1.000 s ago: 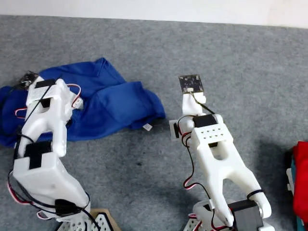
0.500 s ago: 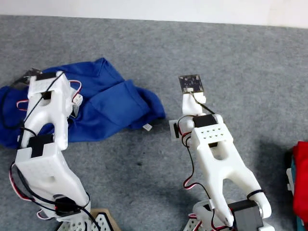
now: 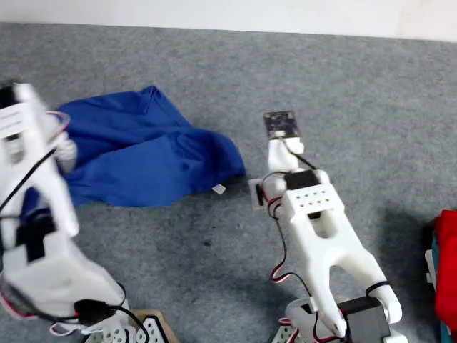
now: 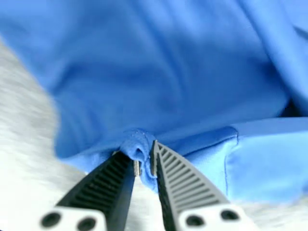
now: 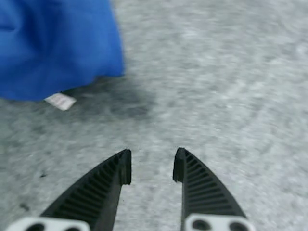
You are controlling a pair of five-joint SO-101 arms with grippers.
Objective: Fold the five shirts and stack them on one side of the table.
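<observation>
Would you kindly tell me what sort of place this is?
Likely a robotics lab workbench: two white plastic robot arms stand at a grey carpeted table, the left gripper pinching a crumpled blue fabric shirt.

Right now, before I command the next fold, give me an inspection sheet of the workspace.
Surface: grey, felt-like table top.
Job's things: blue shirt crumpled beside the left arm, white tag at its near edge; red fabric at the right edge.
Clutter: tan board corner at the near edge.
Grippers: left gripper shut on a fold of the blue shirt's edge; right gripper open over bare surface near the tag.
Cables: red, white and black wires along the left arm and the right arm.
Surroundings: white strip beyond the table's far edge.
</observation>
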